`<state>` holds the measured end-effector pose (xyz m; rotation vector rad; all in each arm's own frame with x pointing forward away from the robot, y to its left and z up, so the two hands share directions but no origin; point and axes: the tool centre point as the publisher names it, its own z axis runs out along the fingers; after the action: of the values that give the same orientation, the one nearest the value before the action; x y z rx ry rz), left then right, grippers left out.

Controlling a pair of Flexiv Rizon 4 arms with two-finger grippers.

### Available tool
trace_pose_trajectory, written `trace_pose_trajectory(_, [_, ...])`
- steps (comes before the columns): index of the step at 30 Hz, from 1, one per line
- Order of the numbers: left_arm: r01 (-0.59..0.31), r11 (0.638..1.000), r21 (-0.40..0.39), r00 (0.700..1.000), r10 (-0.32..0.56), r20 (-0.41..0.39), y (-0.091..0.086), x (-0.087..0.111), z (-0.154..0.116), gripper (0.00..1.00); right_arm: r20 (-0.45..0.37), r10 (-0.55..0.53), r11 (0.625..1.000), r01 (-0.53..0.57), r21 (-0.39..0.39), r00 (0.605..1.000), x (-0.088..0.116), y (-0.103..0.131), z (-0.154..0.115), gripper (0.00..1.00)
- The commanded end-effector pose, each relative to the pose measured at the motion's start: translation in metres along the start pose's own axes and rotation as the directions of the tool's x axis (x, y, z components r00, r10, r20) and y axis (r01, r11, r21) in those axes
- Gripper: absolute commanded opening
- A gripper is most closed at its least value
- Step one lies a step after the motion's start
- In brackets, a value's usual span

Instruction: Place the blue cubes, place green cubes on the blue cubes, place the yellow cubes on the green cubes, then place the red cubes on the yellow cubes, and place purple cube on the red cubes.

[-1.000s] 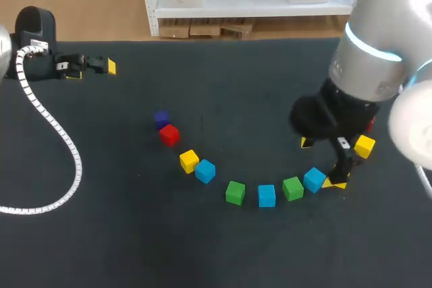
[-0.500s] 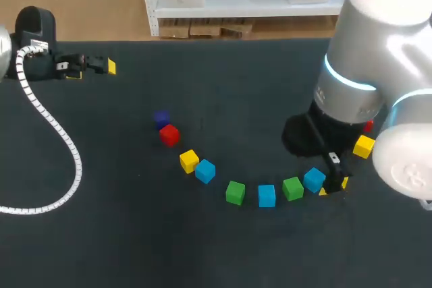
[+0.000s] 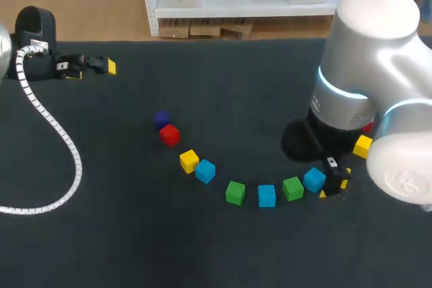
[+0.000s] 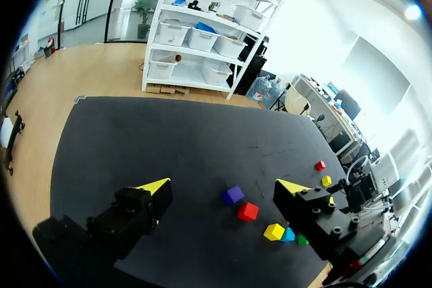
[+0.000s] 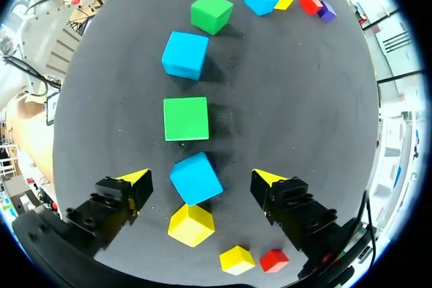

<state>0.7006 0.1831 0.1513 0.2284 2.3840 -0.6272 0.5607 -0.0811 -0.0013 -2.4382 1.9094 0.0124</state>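
With fingers spread, the right gripper (image 5: 200, 177) hangs over the end blue cube (image 5: 195, 179), which sits skewed, so closing may catch its corners, twist it loose or knock the yellow cube (image 5: 191, 226) touching it.

Looks like a robotics lab to me, the test-bench kind rather than a factory line. Two robot arms share one desk (image 3: 135, 234) covered in a dark matte mat. The left arm (image 3: 34, 38) sits at the far corner, with a white ribbed cable hose (image 3: 64, 143) looping across the mat. The right arm (image 3: 368, 52) is a fat silver-grey thing with a glowing cyan ring (image 3: 337, 89) round one joint. Each ends in a black two-finger claw with yellow tips: left claw (image 4: 225, 187), right claw (image 5: 200, 177). On the mat there's a curved row of small plain blocks, among them a purple cube (image 3: 161, 119), red cube (image 3: 169, 134), yellow cube (image 3: 189, 160), green cube (image 3: 235, 192) and blue cube (image 3: 266, 195). Classic manipulation-test props.
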Motion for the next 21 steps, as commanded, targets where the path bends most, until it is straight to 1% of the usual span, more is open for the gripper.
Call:
trace_pose_trajectory(1, [-0.001, 1.0, 0.005, 1.0, 0.001, 0.005, 0.001, 0.001, 0.0, 1.0, -0.001, 0.003, 1.0, -0.003, 0.003, 1.0, -0.001, -0.001, 0.003, 0.69])
trace_pose_trajectory(3, [-0.001, 1.0, 0.005, 1.0, 0.001, 0.005, 0.001, 0.001, 0.0, 1.0, 0.004, 0.011, 1.0, -0.011, 0.007, 1.0, -0.001, -0.002, 0.004, 0.51])
trace_pose_trajectory(5, [-0.001, 1.0, 0.005, 1.0, 0.001, 0.005, 0.001, 0.001, 0.0, 1.0, 0.006, 0.015, 1.0, -0.015, 0.008, 1.0, -0.001, -0.002, 0.005, 0.47])
trace_pose_trajectory(7, [-0.001, 1.0, 0.005, 1.0, 0.001, 0.005, 0.001, 0.001, 0.0, 1.0, 0.005, 0.019, 1.0, -0.019, 0.012, 1.0, 0.0, -0.003, 0.006, 0.4])
trace_pose_trajectory(10, [-0.001, 1.0, 0.005, 1.0, 0.001, 0.005, 0.001, 0.001, 0.0, 1.0, 0.006, 0.034, 0.999, -0.035, 0.018, 0.999, 0.0, -0.005, 0.006, 0.34])
trace_pose_trajectory(13, [-0.001, 1.0, 0.005, 1.0, 0.001, 0.005, 0.001, 0.001, 0.0, 1.0, 0.021, 0.067, 0.998, -0.067, 0.012, 0.998, 0.0, -0.008, 0.004, 0.23])
trace_pose_trajectory(15, [-0.001, 1.0, 0.005, 1.0, 0.001, 0.005, 0.001, 0.001, 0.0, 1.0, 0.026, 0.099, 0.995, -0.099, 0.002, 0.995, 0.0, -0.011, 0.003, 0.2])
trace_pose_trajectory(17, [-0.001, 1.0, 0.005, 1.0, 0.001, 0.005, 0.001, 0.001, 0.0, 1.0, 0.025, 0.147, 0.989, -0.147, 0.001, 0.989, 0.0, -0.017, 0.002, 0.11])
trace_pose_trajectory(18, [-0.001, 1.0, 0.005, 1.0, 0.001, 0.005, 0.001, 0.001, 0.0, 1.0, 0.02, 0.169, 0.986, -0.169, 0.002, 0.985, 0.001, -0.021, 0.002, 0.01])
trace_pose_trajectory(21, [-0.001, 1.0, 0.005, 1.0, 0.001, 0.005, 0.001, 0.001, 0.0, 1.0, 0.016, 0.231, 0.973, -0.231, 0.003, 0.973, 0.001, -0.031, 0.001, 0.0])
